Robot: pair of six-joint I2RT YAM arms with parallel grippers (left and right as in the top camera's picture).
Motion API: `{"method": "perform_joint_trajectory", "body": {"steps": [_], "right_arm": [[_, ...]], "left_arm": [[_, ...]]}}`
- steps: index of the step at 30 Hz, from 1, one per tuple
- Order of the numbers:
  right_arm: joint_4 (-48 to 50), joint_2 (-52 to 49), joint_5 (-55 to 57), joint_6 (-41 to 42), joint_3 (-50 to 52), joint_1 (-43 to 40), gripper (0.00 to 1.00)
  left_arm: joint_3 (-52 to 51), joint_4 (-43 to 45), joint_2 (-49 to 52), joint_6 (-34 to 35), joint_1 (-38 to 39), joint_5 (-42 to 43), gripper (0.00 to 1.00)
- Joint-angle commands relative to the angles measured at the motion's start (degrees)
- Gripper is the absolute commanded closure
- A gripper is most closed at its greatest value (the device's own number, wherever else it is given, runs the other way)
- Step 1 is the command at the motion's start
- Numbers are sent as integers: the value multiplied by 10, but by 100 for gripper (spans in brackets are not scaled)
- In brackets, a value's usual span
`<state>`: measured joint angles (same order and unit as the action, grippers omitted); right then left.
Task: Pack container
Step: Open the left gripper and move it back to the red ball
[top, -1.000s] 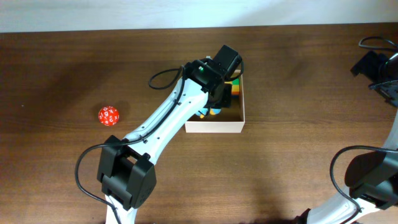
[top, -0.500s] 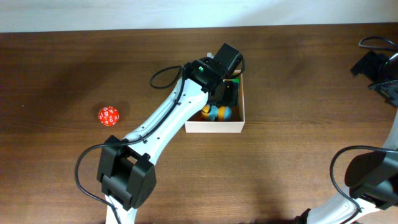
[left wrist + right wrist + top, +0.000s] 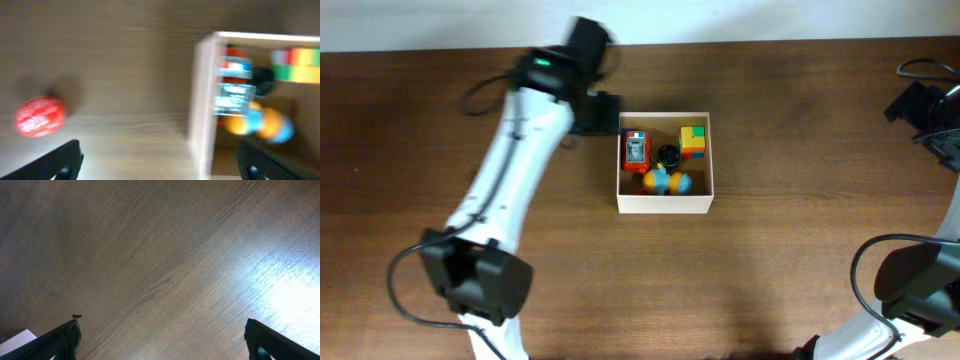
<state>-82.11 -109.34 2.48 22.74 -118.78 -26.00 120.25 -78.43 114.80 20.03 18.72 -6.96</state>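
Left tool spread wide, empty, beside the container, right tool spread wide, empty

Left wrist view, smeared by motion: the red ball is a fuzzy blob, the toys in the container run together, and the container's right side is cut off. The right gripper shows only fingertips, cropped at the bottom corners
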Motion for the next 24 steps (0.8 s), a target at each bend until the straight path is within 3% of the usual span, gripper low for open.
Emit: {"method": "perform_joint_trajectory", "body": {"steps": [1,9,16,24], "right_arm": [[0,12,1,5,-7,1,1],[0,12,1,5,-7,1,1],[0,12,1,5,-7,1,1],[0,12,1,5,-7,1,1]], "left_arm": [[10,-44,-21,-43,-57,-13,1],[-66,-69,-21,-70,-152,-66,1],[-226,52,-21,-117,-226,-16,1],[-292,122,-21,-144,-238,15,1]]}}
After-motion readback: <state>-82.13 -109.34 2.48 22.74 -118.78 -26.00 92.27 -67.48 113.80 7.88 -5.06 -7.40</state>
